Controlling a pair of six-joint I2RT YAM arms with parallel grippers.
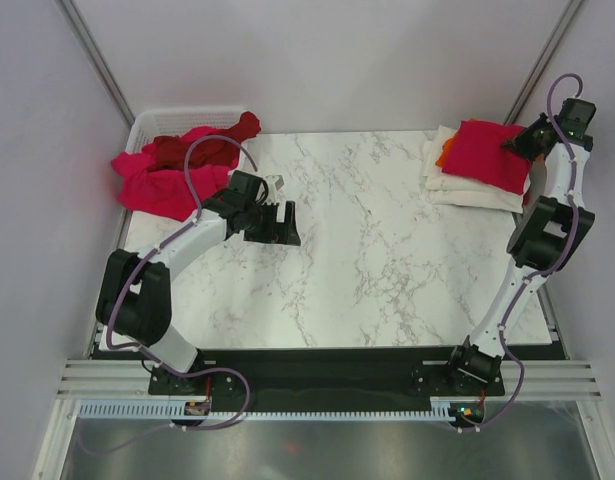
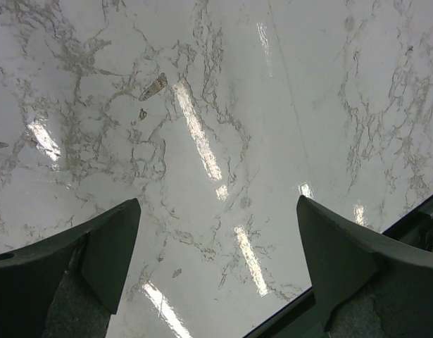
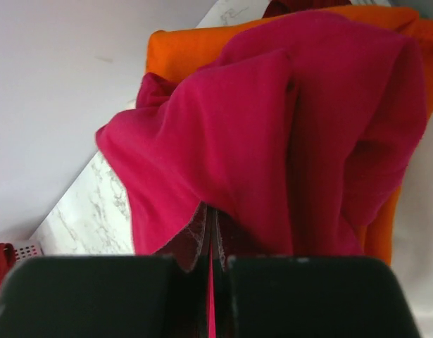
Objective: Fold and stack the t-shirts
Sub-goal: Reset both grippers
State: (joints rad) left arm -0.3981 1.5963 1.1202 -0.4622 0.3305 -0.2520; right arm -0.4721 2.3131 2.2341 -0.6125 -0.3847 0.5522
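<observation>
My R gripper (image 3: 211, 239) is pinching the magenta-pink t-shirt (image 3: 272, 127) lying on the orange t-shirt (image 3: 181, 49), fingers closed on cloth. L gripper (image 2: 216, 232) is hovering wide open over the marble table (image 2: 202, 105).

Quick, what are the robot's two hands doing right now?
Left gripper: open, holding nothing.
Right gripper: shut on the pinkish-red t-shirt.

No writing was legible in any view. No label, brand, number or sign could be read.
</observation>
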